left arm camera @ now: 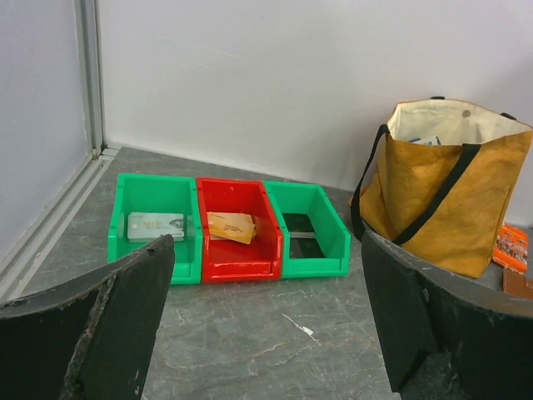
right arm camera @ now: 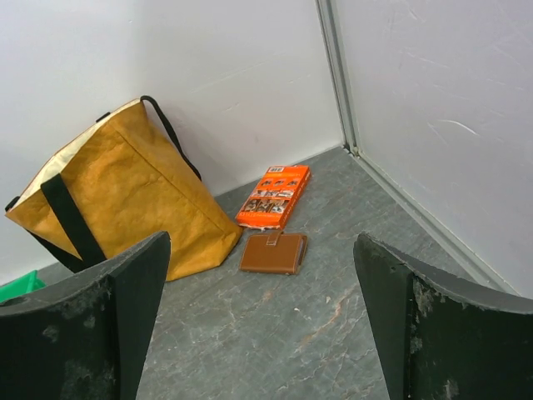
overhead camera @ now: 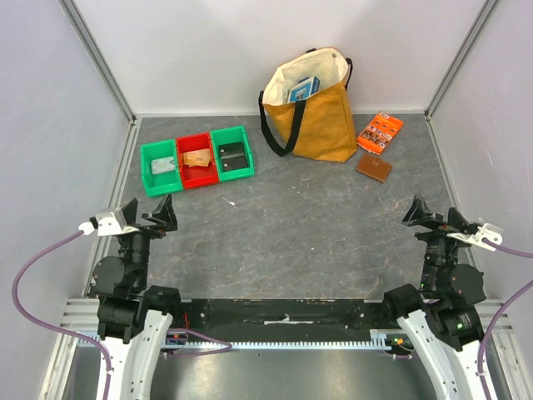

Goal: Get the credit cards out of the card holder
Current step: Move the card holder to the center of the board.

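Where card holder (right arm camera: 273, 252) lies: pkt (right arm camera: 272, 197) beside, tote (right arm camera: 125, 192) nr.

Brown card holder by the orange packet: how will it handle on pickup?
The card holder lies flat and closed, so edges probably offer little to pinch. It looks thin and light, likely to slide if pushed. Leather-like cover probably flexes.

A row of three bins (overhead camera: 200, 180) is set at the far left of the table (overhead camera: 291, 233), a flat item (overhead camera: 197, 157) laid in each. A tote bag (overhead camera: 321, 117) is stood to their right, a printed packet (overhead camera: 380, 132) laid right of it, the card holder (overhead camera: 374, 167) just before the packet.
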Robot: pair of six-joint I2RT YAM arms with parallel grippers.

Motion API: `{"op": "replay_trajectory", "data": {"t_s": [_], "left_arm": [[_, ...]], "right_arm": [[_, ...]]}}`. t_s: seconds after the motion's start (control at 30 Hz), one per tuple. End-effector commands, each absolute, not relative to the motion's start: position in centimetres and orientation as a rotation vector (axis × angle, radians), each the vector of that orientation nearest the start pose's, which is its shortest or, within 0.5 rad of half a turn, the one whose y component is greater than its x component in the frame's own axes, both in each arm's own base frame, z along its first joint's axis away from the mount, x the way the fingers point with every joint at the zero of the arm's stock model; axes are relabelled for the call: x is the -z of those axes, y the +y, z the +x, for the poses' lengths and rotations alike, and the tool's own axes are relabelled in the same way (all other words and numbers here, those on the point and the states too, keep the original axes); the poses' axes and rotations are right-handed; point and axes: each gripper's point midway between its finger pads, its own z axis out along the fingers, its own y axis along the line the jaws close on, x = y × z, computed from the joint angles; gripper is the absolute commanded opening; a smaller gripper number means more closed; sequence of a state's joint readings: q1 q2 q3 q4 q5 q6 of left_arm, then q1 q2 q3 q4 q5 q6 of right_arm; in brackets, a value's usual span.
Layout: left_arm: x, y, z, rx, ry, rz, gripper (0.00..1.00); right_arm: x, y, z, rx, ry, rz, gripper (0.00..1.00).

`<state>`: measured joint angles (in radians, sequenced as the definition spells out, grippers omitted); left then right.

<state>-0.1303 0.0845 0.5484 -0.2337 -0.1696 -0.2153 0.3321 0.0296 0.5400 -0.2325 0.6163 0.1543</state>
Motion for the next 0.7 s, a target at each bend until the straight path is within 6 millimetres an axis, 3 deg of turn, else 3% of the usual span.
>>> {"op": "replay_trajectory", "data": {"t_s": [0.0, 0.13, 0.37, 0.53, 0.67], "left_arm": [[-32.3, -0.3, 19.4, 0.215, 1.297, -0.258, 0.98], [-31.4, -0.4, 18.7, 0.255, 1.325, -0.295, 0.98], [-30.8, -1.1, 16.9, 0.342, 1.323, -0.305, 0.98], [-30.7, -1.5, 16.6, 0.361, 1.326, -0.289, 0.98], [-30.6, -1.7, 16.3, 0.374, 1.331, -0.277, 0.98]], "right_arm": [[-32.5, -3.3, 18.4, -0.060, 1.270, 0.407, 0.98], [-32.4, -1.1, 19.5, -0.143, 1.356, 0.350, 0.98], [-28.8, 3.9, 23.3, -0.210, 1.659, 0.162, 0.98], [-24.9, 7.0, 26.6, -0.265, 1.914, 0.152, 0.98], [-19.7, 8.3, 29.8, -0.228, 2.137, 0.257, 0.98]]}}
